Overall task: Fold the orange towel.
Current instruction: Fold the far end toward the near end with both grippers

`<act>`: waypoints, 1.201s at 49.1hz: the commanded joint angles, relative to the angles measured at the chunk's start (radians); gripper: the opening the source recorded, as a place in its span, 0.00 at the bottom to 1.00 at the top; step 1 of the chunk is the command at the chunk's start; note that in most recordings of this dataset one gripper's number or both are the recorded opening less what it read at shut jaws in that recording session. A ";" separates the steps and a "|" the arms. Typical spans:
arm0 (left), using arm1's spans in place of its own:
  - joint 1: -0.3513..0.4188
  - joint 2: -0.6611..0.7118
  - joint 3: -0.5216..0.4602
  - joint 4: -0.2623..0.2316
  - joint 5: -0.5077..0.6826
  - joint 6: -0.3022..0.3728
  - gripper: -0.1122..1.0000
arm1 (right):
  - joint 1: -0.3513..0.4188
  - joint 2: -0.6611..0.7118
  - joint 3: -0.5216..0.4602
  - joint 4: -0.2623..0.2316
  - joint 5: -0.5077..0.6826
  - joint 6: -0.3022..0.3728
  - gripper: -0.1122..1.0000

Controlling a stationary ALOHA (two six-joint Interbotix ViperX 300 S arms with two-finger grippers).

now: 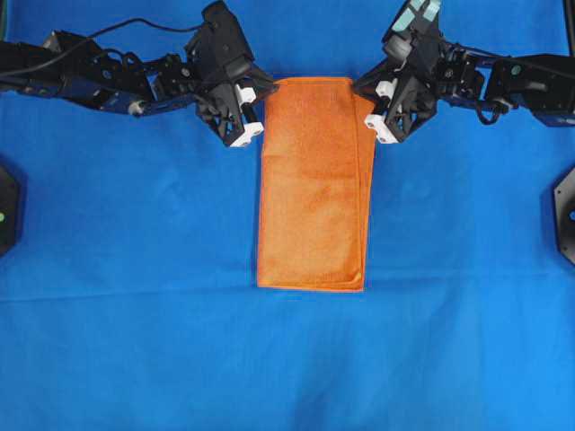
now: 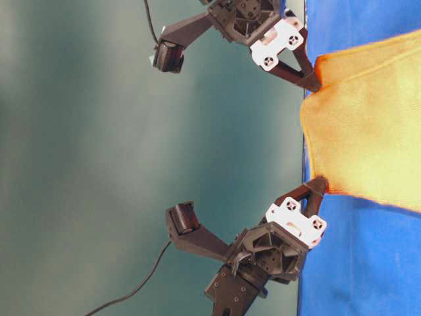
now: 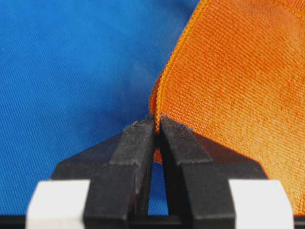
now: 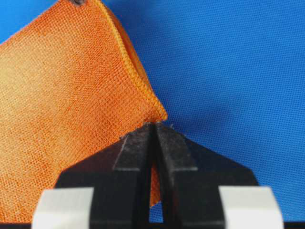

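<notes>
The orange towel (image 1: 314,189) lies on the blue cloth as a long, narrow folded rectangle, running from the far middle towards me. Its far edge is held up off the table, stretched between both grippers, as the table-level view shows on the towel (image 2: 368,131). My left gripper (image 1: 271,87) is shut on the towel's far left corner; in its wrist view the jaws (image 3: 157,120) pinch the hemmed edge of the towel (image 3: 238,86). At the far right corner my right gripper (image 1: 358,89) is likewise shut, its tips (image 4: 155,126) clamping the corner of the towel (image 4: 62,105).
A blue cloth (image 1: 135,296) covers the whole table. Two black fixtures stand at the table's sides, one at the left (image 1: 7,211) and one at the right (image 1: 564,211). Both arms reach in from the far corners.
</notes>
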 commanded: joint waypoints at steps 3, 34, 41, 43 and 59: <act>-0.005 -0.055 -0.008 0.002 0.014 0.002 0.12 | 0.006 -0.031 -0.012 0.000 -0.002 0.002 0.12; -0.250 -0.250 0.071 0.002 0.179 -0.011 0.12 | 0.318 -0.218 0.021 0.038 0.144 0.058 0.12; -0.336 -0.259 0.092 0.002 0.222 -0.015 0.12 | 0.399 -0.218 0.028 0.038 0.149 0.098 0.12; -0.359 -0.261 0.094 0.002 0.232 -0.020 0.12 | 0.425 -0.216 0.028 0.038 0.150 0.114 0.12; -0.505 -0.247 0.084 0.002 0.255 -0.066 0.12 | 0.574 -0.186 0.018 0.040 0.149 0.164 0.12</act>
